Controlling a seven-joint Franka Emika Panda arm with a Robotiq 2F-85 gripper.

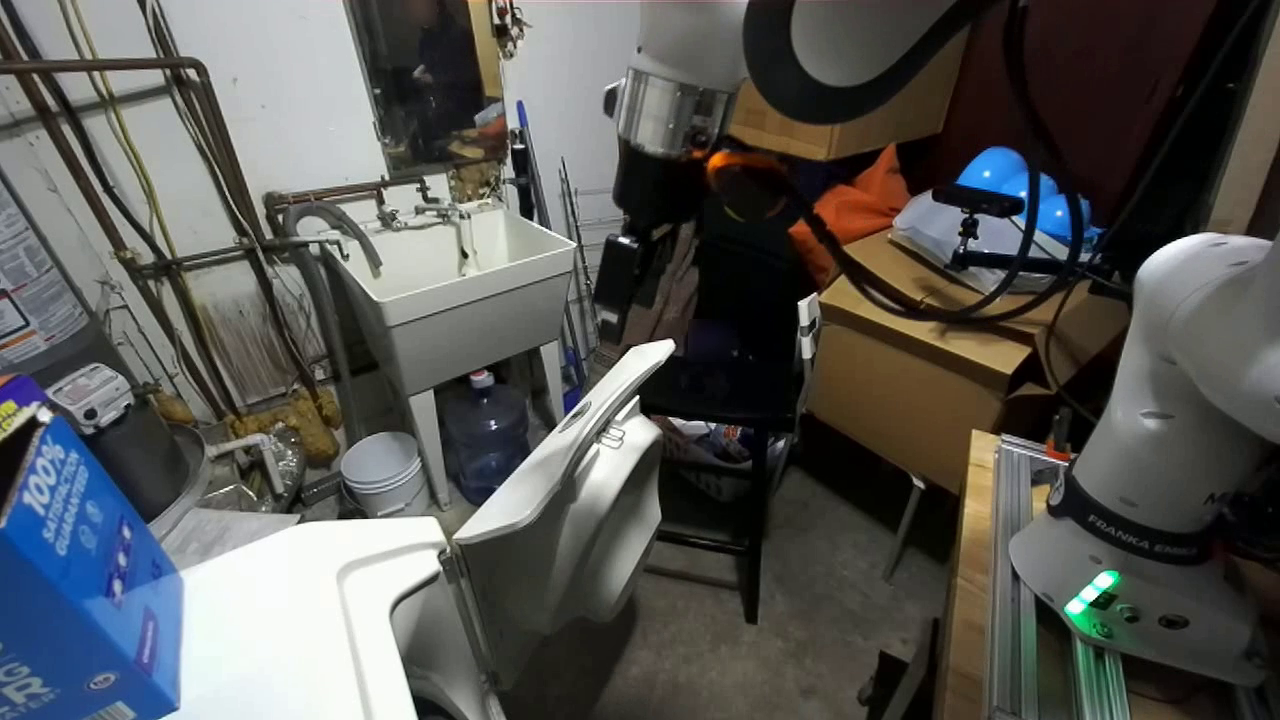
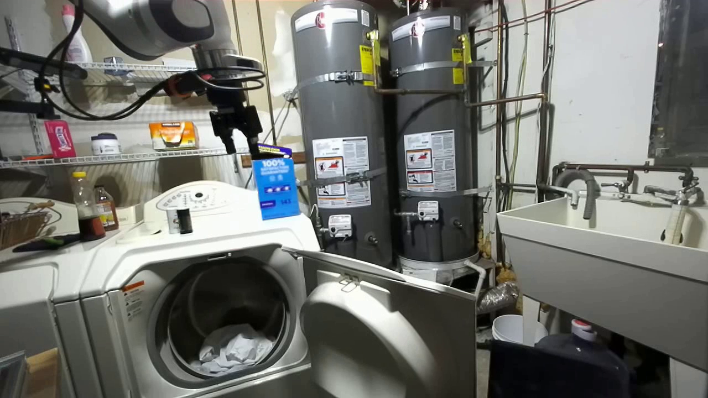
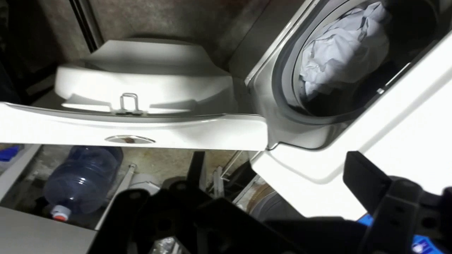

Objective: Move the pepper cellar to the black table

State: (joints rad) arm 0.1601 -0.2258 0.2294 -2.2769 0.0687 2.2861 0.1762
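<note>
In an exterior view we look down, close, over the surface [image 1: 280, 610] toward its corner by the door [image 1: 585, 510]; in an exterior view we stand back, facing the surface's front edge [image 2: 210, 242]. Wrist view: downward past the fingers [image 3: 365, 180]. All share that corner.

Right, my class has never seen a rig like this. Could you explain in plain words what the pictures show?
You are looking at a white robot arm, standing on a wooden bench. Its black gripper is open and holds nothing. Two pictures come from cameras out in the room; the third comes from the arm's wrist, looking down past the fingers. On the white laundry machine stand a blue box, a pale container and a dark container; I cannot tell which, if either, holds pepper. The destination, the black table, stands beyond the machine's open door.
</note>
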